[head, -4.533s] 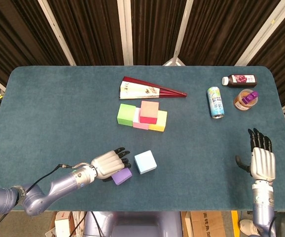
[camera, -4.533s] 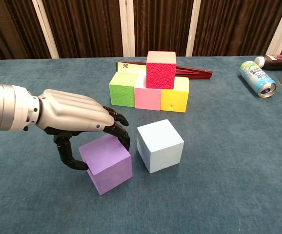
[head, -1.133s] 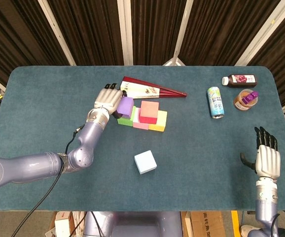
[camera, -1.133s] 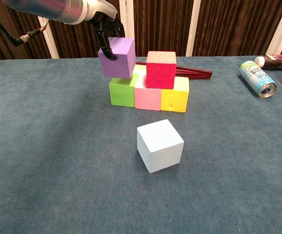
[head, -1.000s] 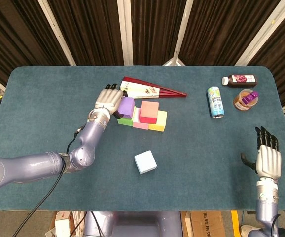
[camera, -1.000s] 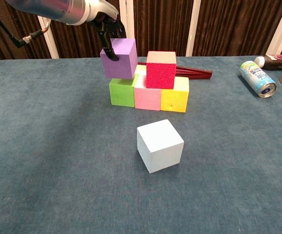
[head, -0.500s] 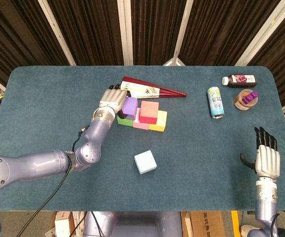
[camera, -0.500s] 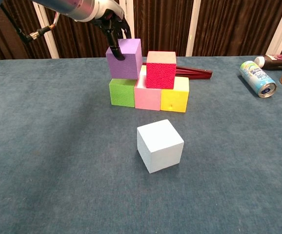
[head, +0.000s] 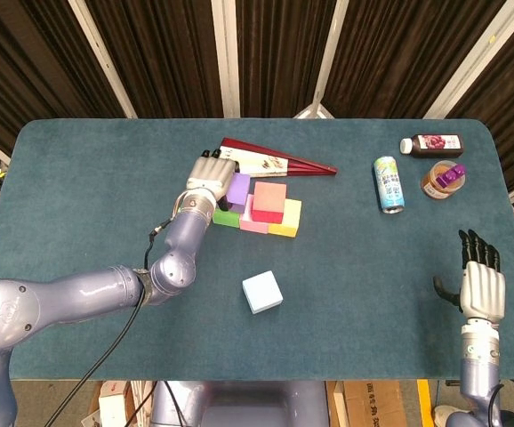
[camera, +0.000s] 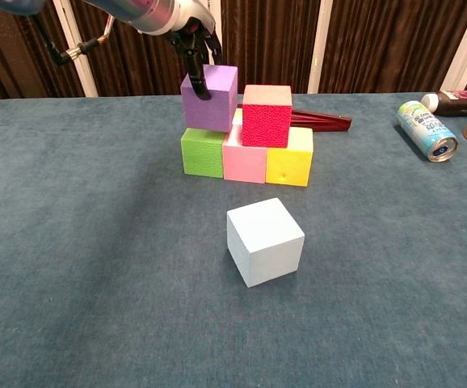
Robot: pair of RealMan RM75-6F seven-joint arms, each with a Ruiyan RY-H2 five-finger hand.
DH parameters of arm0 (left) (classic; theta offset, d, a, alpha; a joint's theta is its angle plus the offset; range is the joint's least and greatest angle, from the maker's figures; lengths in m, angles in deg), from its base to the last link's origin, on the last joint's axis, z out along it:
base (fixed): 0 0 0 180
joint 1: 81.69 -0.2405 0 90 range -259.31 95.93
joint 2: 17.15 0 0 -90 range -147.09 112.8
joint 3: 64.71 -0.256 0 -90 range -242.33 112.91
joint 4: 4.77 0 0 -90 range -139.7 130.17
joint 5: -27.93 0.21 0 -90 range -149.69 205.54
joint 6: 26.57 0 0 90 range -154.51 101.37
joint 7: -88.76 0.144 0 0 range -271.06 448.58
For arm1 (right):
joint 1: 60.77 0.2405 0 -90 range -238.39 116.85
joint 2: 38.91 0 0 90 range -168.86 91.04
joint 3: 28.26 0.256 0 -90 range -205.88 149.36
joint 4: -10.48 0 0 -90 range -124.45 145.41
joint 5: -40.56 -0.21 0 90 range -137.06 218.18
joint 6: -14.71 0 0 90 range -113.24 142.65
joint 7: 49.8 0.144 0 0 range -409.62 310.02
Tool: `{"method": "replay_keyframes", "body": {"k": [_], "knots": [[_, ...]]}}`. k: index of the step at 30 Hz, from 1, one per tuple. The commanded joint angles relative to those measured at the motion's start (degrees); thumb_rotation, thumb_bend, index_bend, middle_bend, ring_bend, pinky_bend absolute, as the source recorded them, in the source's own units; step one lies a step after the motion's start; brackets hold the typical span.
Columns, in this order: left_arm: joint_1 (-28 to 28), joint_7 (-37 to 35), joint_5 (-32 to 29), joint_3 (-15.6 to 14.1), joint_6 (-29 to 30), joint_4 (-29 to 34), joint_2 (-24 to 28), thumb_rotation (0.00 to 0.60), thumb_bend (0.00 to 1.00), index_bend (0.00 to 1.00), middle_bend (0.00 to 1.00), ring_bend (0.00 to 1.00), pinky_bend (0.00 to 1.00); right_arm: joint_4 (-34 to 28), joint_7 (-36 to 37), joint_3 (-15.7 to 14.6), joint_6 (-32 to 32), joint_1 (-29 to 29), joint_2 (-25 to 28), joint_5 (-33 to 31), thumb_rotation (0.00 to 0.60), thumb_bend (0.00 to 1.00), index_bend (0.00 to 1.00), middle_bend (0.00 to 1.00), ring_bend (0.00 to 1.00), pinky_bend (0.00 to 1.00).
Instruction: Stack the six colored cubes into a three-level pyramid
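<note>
Purple cube [camera: 208,98] pinched from above by the left hand [head: 212,174], upper centre-left of the chest view, a dark fingertip [camera: 204,87] pressed on its near face. Seated, or very nearly — cannot tell whether any gap remains — on the green cube [camera: 203,152], slightly overlapping the pink cube [camera: 244,159] to its right. Just beside the red cube [camera: 267,115], which already sits on the second level, over the pink cube and the yellow cube [camera: 291,157]; between purple and red only a thin dark line, touching or not unclear. Probably the key relation for the coming move: purple somewhat left of its proper seat astride the green–pink seam, so a small nudge rightward toward red seems called for before letting go. Sixth piece, the pale blue cube [camera: 265,241], alone on the table [camera: 72,267] at lower centre, well apart from the stack and in front of it. Nearer to the left hand than to the right hand [head: 477,283], which hangs empty with fingers straight and apart at the lower right edge of the head view. Behind the stack, a folded fan [head: 266,161].
</note>
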Motion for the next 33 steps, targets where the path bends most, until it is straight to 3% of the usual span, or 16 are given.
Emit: {"method": "replay_keyframes", "body": {"k": [1,33], "knots": [[-0.22,0.17,-0.13,0.35,-1.0,-1.05,-0.56,0.6,0.43,0.3,0.24,0.0,0.0,-0.02,-0.05,0.03,0.05,-0.02,0.03,-0.08,0.6,0.34,0.01,0.04,0.0,0.0],[-0.87,-1.0,-0.88,0.58,-5.07,-2.85,-0.93,0.6,0.41,0.27,0.19,0.0,0.0,-0.39,-0.32,0.15,-0.13,-0.01,0.33,-0.92,0.6,0.33,0.01,0.05,0.0,0.0]]}}
